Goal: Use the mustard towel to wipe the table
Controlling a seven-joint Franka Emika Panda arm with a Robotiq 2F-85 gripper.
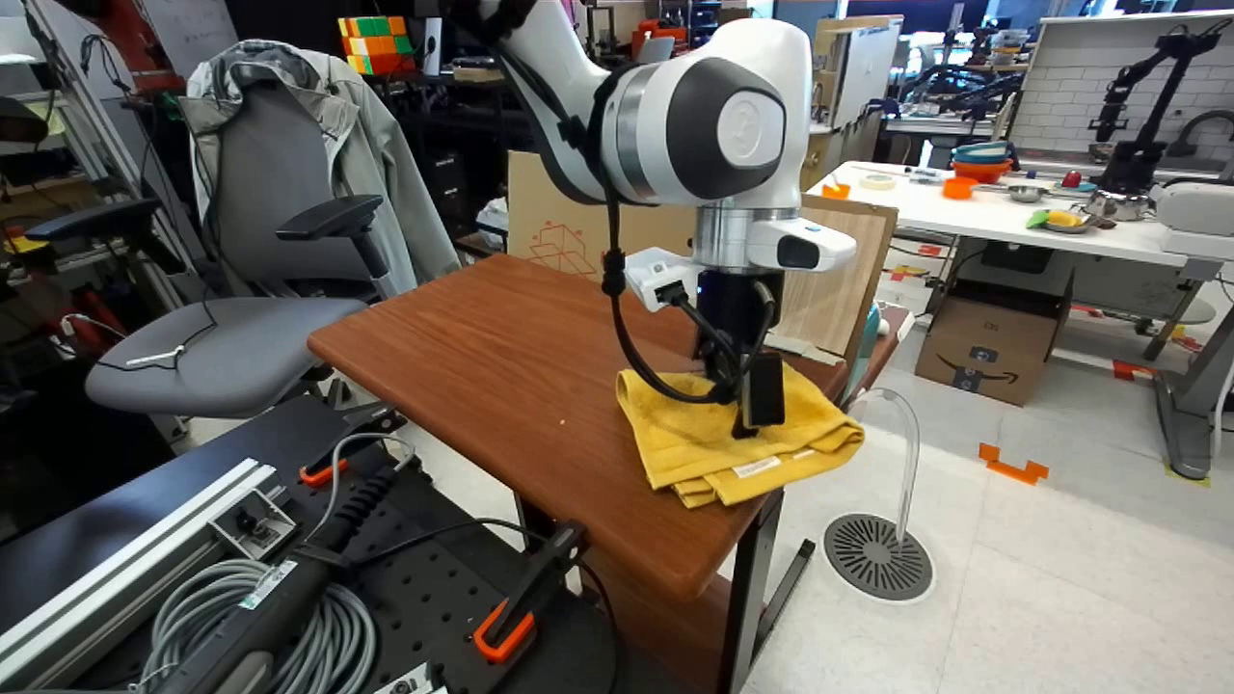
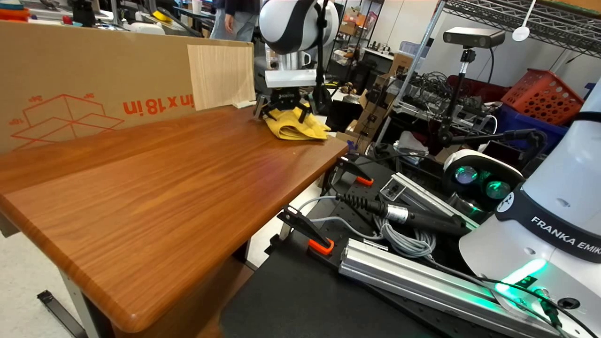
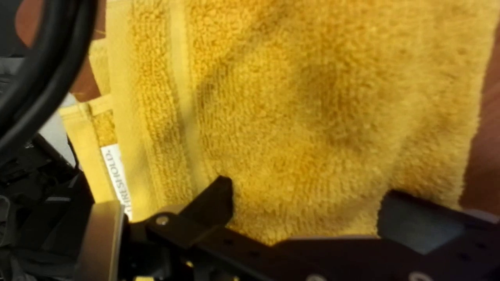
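The mustard towel [image 1: 675, 439] lies folded near one end of the brown wooden table [image 1: 463, 337]. A corner of it reaches past the table edge. In an exterior view it lies at the far end [image 2: 296, 131] of the table [image 2: 164, 188]. My gripper [image 2: 281, 116] points down over the towel, fingers spread wide. In the wrist view the towel [image 3: 297, 97] fills most of the picture, with a white label at the left. The fingertips [image 3: 308, 191] stand apart at or just above the cloth, with towel fabric visible between them. Whether they touch it is unclear.
A cardboard sheet [image 2: 117, 65] stands along the table's back edge with a wooden panel [image 2: 220, 75] against it. A black base plate [image 1: 453, 588] with clamps, coiled cable and an aluminium bar adjoins the table's near side. A grey chair [image 1: 231, 357] stands beyond.
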